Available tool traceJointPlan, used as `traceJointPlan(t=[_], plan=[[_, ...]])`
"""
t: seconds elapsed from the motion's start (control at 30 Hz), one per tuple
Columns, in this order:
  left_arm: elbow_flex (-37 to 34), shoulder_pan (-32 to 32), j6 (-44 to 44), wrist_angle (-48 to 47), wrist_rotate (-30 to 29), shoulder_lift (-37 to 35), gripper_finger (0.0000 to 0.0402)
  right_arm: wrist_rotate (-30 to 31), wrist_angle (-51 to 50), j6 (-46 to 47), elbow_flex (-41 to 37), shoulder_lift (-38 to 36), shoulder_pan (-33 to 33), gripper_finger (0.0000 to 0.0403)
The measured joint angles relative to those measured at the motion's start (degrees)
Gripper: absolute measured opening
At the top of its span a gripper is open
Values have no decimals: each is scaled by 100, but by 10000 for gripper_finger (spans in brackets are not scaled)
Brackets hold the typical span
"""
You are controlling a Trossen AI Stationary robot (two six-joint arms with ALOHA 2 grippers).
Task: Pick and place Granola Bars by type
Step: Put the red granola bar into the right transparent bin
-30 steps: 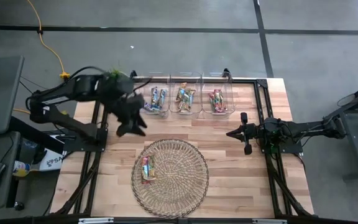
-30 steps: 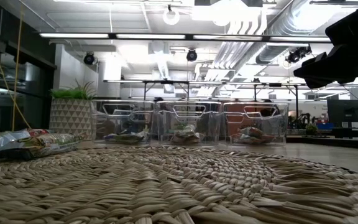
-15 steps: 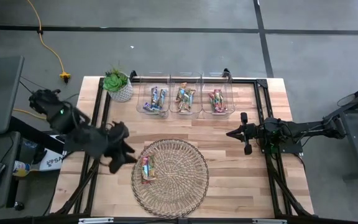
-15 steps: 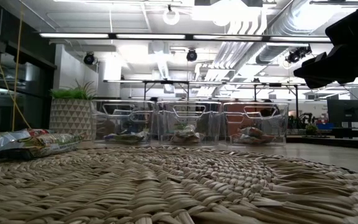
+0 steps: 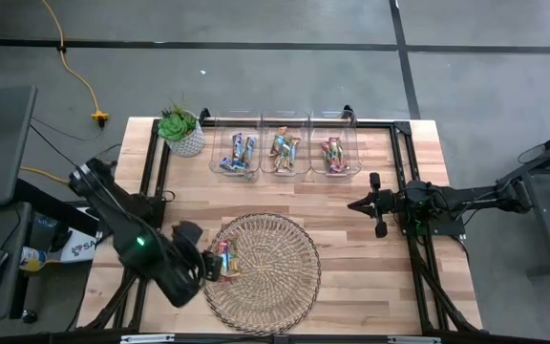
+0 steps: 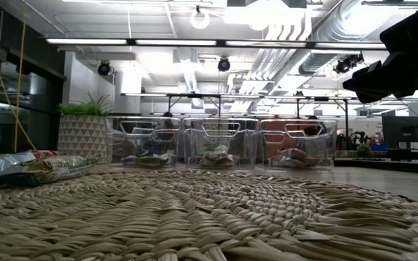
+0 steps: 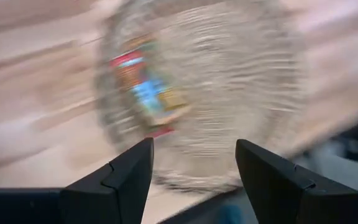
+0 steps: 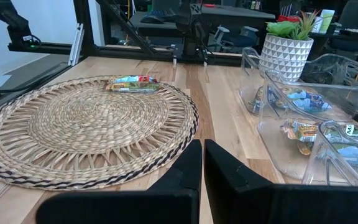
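Granola bars (image 5: 225,258) lie flat side by side on the left part of the round wicker mat (image 5: 270,272); they also show in the low view (image 6: 31,165) and the left wrist view (image 7: 145,84). More bars lie sorted in three clear bins (image 5: 285,151) at the far edge. My left gripper (image 5: 207,267) hangs open above the mat's left edge, pointing steeply down, its fingers (image 7: 126,171) just short of the bars. My right gripper (image 5: 355,204) is shut and level, right of the mat, empty (image 8: 202,163).
A potted plant (image 5: 181,131) stands at the far left corner, beside the left bin (image 5: 238,153). Black frame rails (image 5: 151,191) run along both table sides. Bare wood lies between the bins and the mat.
My left gripper has swung from beside the left bin toward the table's near edge and down, rolling as it went, and now hangs over the mat's left edge by the bars. It has stayed open. The bars have not moved.
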Motion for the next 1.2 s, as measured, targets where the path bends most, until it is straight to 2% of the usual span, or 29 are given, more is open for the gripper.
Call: traceJointPlan(t=[0.1, 0.27, 0.67, 0.77, 0.97, 1.2], plan=[[-4, 4, -690, -438, 505, 413, 224, 1, 0, -1, -1, -1, 0, 0], [-4, 26, -1111, -298, 876, 963, 224, 0, 0, -1, 0, -1, 1, 0], [-23, 717, -926, 18, 926, 1725, 224, 1, 0, -1, -1, 1, 2, 0], [-334, 926, -689, 282, 998, 1750, 224, 0, 0, -1, 0, -5, 1, 0], [-1364, 1169, -542, 1089, 1505, 1622, 224, -1, 0, 0, 1, 1, 2, 0], [-2113, 1169, -682, 2058, 1525, 1464, 224, -1, 2, -1, 1, -1, 2, 0]])
